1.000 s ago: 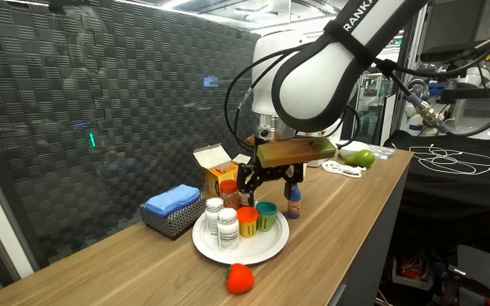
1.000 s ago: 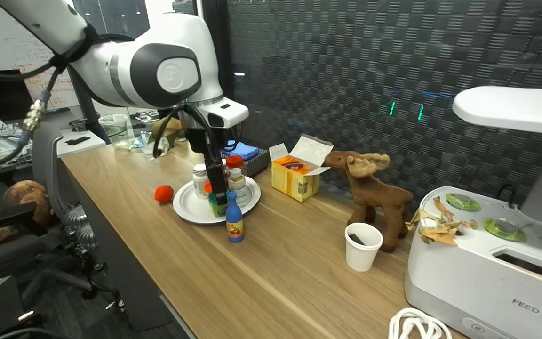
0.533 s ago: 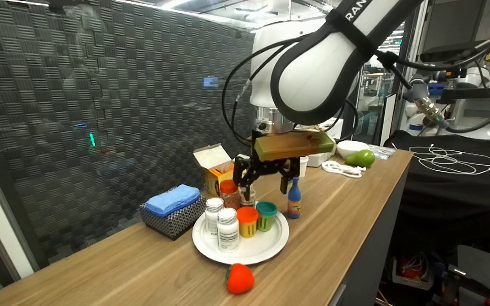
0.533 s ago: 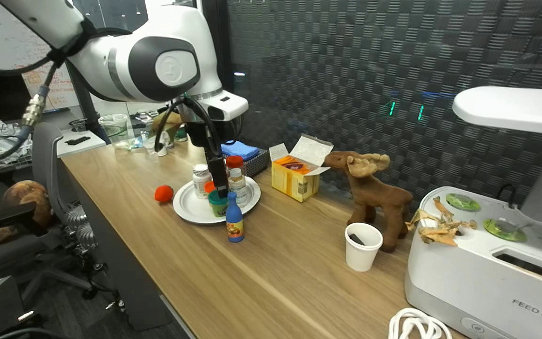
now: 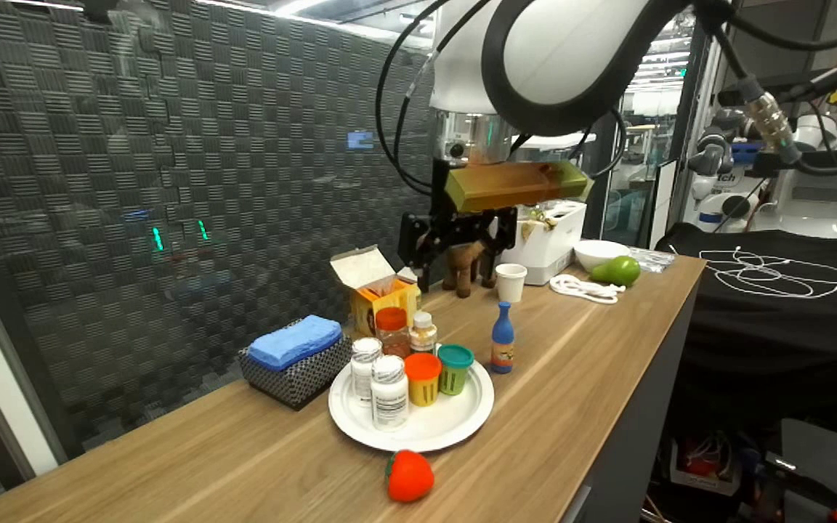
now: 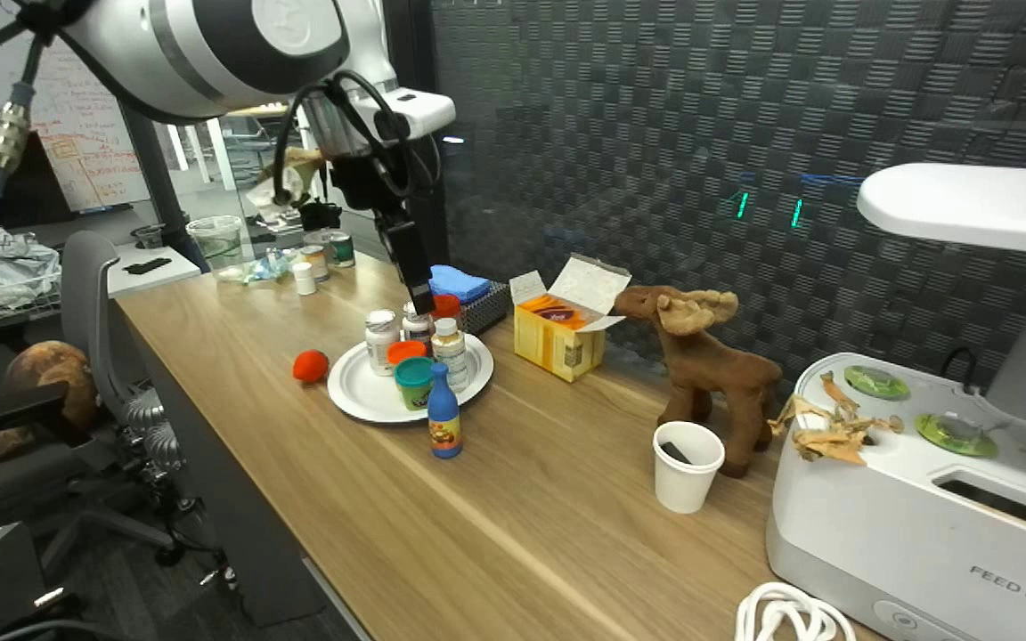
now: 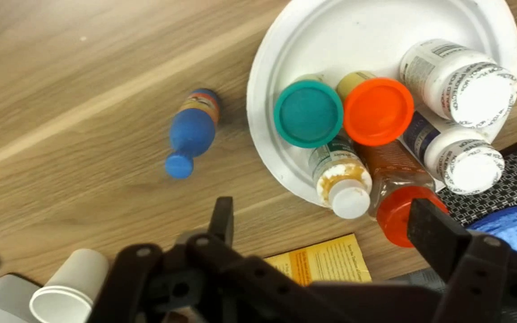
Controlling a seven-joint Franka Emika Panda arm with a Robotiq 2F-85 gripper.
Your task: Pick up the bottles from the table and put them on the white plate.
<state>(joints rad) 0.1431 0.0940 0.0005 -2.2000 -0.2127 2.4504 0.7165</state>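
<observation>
The gripper, spread wide, holds nothing. In an exterior view, the blue bottle, likely next, stands upright, right of it.

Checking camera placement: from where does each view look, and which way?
Exterior view: near the red strawberry-shaped object, facing along the brown wood-grain table; white arm, black pincer show.
Exterior view: near the boxy white planter, facing the round white plate; arm, pincer show.
Wrist view: above the table, facing down; pincer fingers show.
Both exterior views share the blue narrow-necked bottle.
</observation>
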